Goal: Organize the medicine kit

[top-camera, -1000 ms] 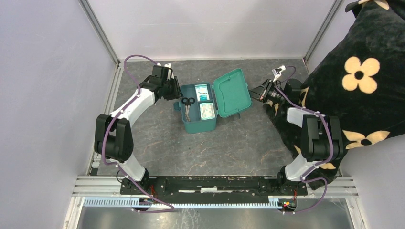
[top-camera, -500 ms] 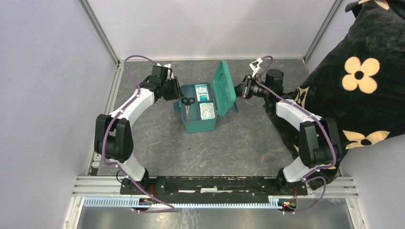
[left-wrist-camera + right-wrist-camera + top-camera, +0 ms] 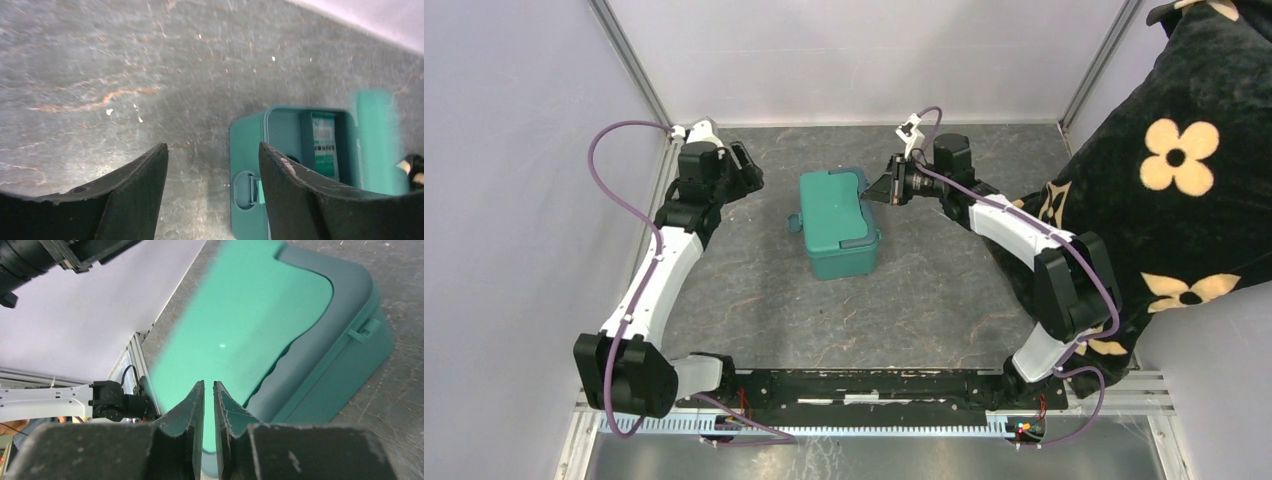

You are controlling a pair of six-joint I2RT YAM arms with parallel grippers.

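Teal-green hard plastic forms the medicine kit (image 3: 834, 222), set mid-table (image 3: 924, 300) with its lid (image 3: 832, 208) lowered, perhaps unlatched. It is judged light, stiff and slippery, best pressed on the lid or taken at the latch (image 3: 367, 330). The left gripper (image 3: 212, 150) is held wide, well apart. The right gripper (image 3: 209, 385), nearly closed and empty, is held by the lid's rear corner.
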